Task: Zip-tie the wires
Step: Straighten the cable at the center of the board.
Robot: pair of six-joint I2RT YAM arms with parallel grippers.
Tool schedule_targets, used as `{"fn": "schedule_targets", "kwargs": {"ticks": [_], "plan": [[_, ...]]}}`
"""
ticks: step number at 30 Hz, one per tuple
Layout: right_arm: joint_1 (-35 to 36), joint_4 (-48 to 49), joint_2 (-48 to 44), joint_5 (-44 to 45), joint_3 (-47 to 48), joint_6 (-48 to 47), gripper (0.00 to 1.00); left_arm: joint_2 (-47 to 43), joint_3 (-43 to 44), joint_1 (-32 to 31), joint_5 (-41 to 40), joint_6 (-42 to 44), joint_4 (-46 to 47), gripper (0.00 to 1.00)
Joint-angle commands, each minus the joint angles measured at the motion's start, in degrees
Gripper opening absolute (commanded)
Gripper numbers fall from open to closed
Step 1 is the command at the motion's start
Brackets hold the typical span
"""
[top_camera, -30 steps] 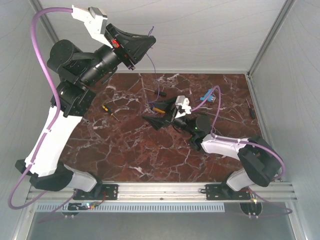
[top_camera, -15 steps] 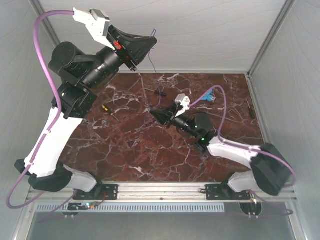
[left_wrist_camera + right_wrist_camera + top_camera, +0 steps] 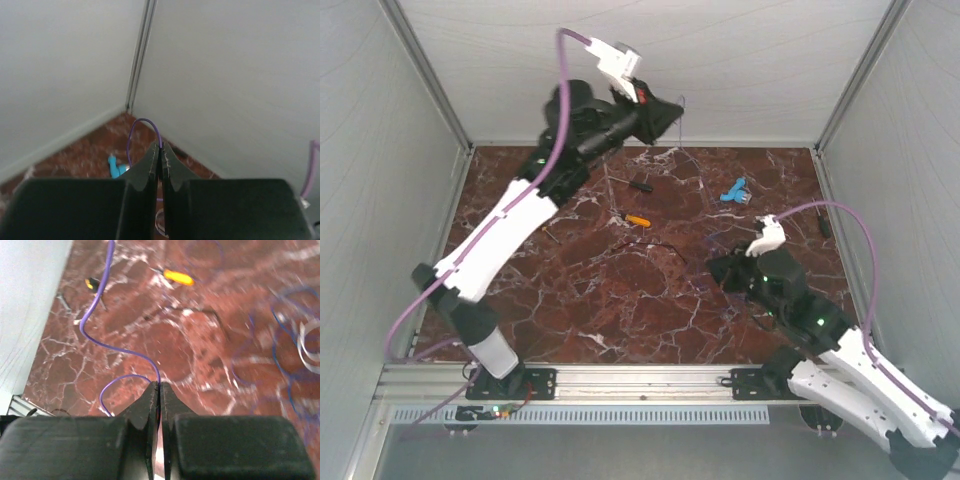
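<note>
Here the wires [image 3: 144, 119] loop out just ahead of me, left gripper [image 3: 160, 146] and right gripper [image 3: 158, 385] both clenched on them

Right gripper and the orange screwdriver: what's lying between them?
A thin dark strand on the marble, between right gripper and orange screwdriver; the right wrist view shows it.

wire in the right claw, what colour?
Purple wire; clearest in the right wrist view.
</note>
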Motion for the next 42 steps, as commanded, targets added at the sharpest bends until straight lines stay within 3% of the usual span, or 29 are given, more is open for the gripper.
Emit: {"fn": "schedule_targets", "kwargs": {"ticks": [1, 6, 14, 20, 33, 42], "plan": [[-1.7, -25.5, -4.8, 4.6, 2.8, 13.8, 0.0, 6.6, -4.6, -0.1, 1.2, -7.2, 3.6, 0.0], [-2.9, -37.9, -3.5, 7.9, 5.0, 24.0, 0.0, 14.9, -7.6, -0.1, 3.4, -12.3, 7.3, 0.0], [-7.2, -49.4, 8.9, 7.8, 6.1, 33.0, 0.0, 26.2, -5.6, -0.1, 5.5, -15.3, 7.1, 0.0], [-11.0, -50.8, 12.9, 5.2, 3.1, 35.4, 0.0, 32.2, -5.3, -0.2, 7.2, -16.6, 6.5, 0.0], [-12.8, -50.0, 6.0, 4.7, -0.7, 41.7, 0.0, 39.9, -3.3, -2.0, 12.6, -17.4, 5.6, 0.0], [-14.0, -45.5, 5.3, 0.4, -4.4, 43.4, 0.09, 42.0, -3.0, -2.6, 13.0, -17.7, 4.7, 0.0]]}}
